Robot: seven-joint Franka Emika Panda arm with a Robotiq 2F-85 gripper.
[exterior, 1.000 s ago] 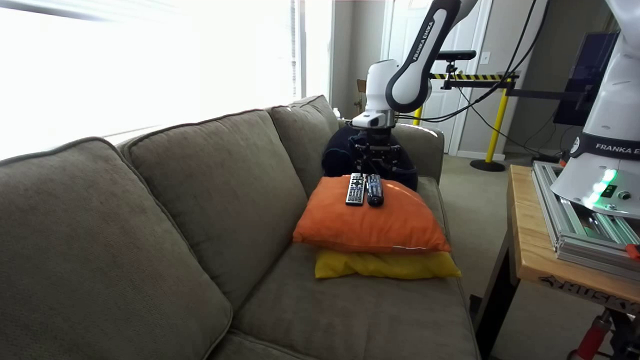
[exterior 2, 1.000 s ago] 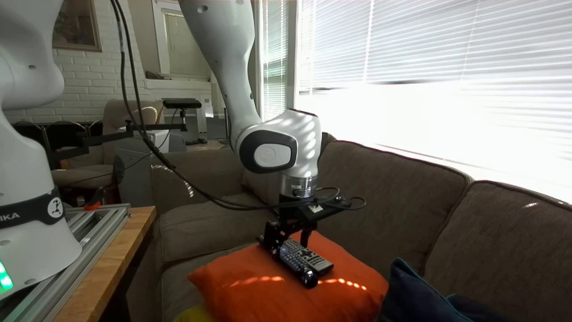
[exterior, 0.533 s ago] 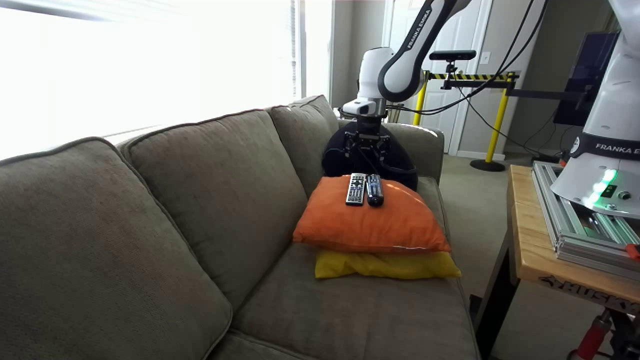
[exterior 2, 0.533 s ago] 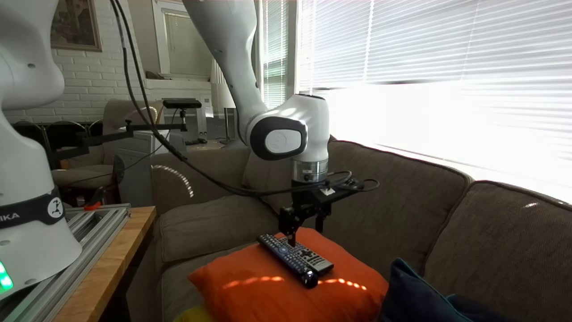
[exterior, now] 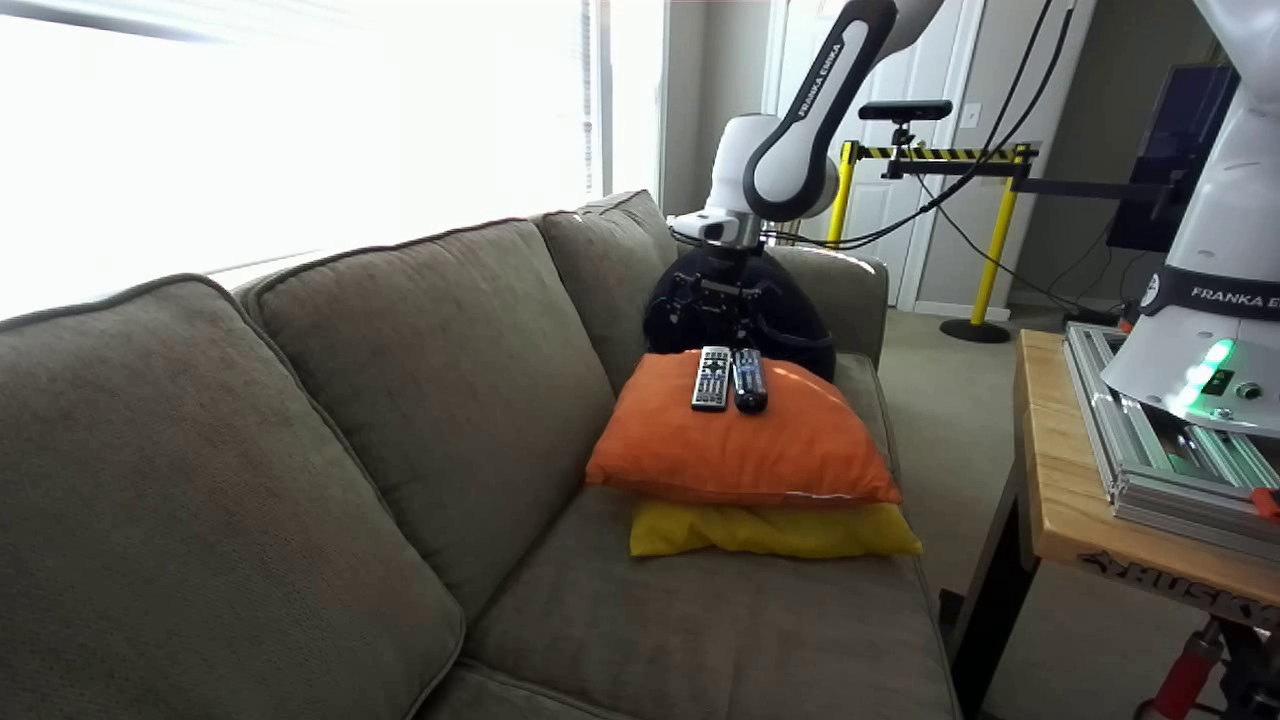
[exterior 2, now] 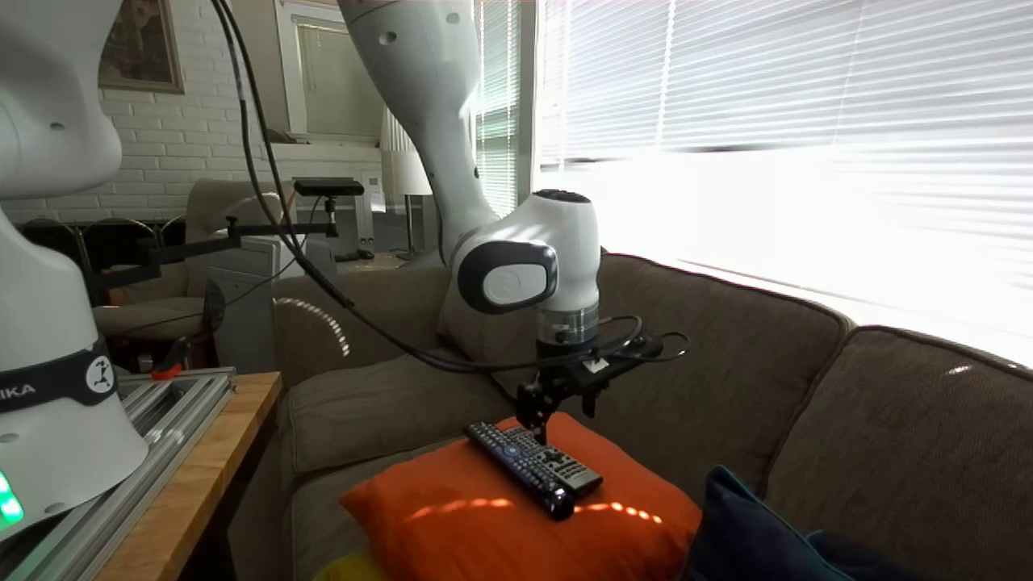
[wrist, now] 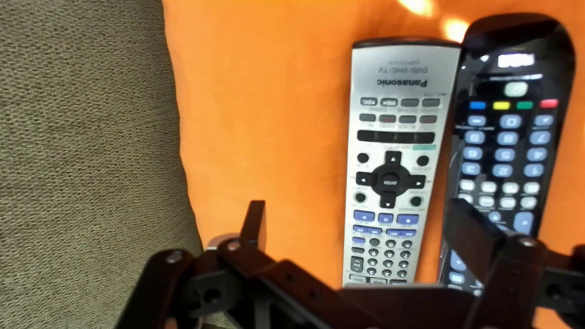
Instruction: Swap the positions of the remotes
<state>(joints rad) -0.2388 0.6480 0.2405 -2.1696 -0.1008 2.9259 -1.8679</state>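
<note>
While the gripper [wrist: 359, 226] stands wide and grasps nothing, the silver remote [wrist: 396, 162] lies on the cushion [wrist: 260, 114] right of centre in the wrist frame, within the gap between the fingers [wrist: 254, 225]. Its long axis runs top to bottom there, its lower end leaning slightly left, and the fingers face each other left to right, so closing should take it across its narrow width. It sits off-centre, toward the finger at the frame's right, and that finger hides part of the black remote [wrist: 507, 151], which lies just beside the silver one along the right of the frame. The two lie closest at their upper ends and part into a thin orange wedge lower down. A straight descent, I judge, could land the finger on the black remote; a narrower spread that drops it into the wedge looks safer.

In both exterior views the arm [exterior 2: 577, 258] reaches down from the top of the frame, the gripper hanging near upright above the remotes. How high the fingers are is hard to say, since in an exterior view they merge with the dark bundle [exterior: 795, 310] behind.
</note>
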